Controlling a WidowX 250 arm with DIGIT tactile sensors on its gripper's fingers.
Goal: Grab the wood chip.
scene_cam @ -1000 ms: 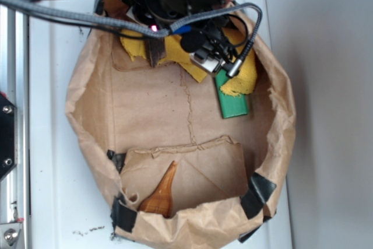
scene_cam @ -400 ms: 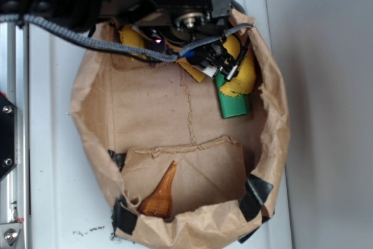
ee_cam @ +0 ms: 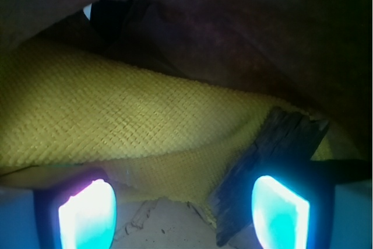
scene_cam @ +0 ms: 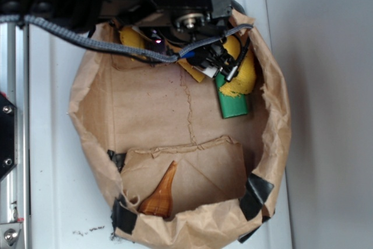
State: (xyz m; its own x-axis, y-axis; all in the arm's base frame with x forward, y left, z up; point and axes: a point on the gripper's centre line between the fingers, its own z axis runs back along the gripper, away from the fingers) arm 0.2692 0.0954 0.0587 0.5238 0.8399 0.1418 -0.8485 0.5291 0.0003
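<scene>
Wood chip [ee_cam: 274, 161]: a dark, rough strip seen only in the wrist view, lying on the yellow cloth [ee_cam: 134, 121] at the far edge of the paper bag [scene_cam: 87, 126]; in the exterior view the arm hides it.
Gripper [ee_cam: 183, 202]: down low over the bag's far edge, jaws released and spread, one pad [ee_cam: 87, 214] well to one side, the other pad [ee_cam: 280, 205] right at the chip, which overlaps it; whether they touch I cannot tell.
Why this pose: the spread jaws look set to straddle the chip, but it sits against one pad and not midway, so a close would likely draw it inward across the cloth.
Cloth: bunched under the bag's folded rim, giving the chip a soft, uneven bed; a pinch could catch fabric too.
Green block [scene_cam: 233, 102]: near the bag's far right corner, partly under cloth.
Orange horn [scene_cam: 160, 197]: at the near edge, well apart.
</scene>
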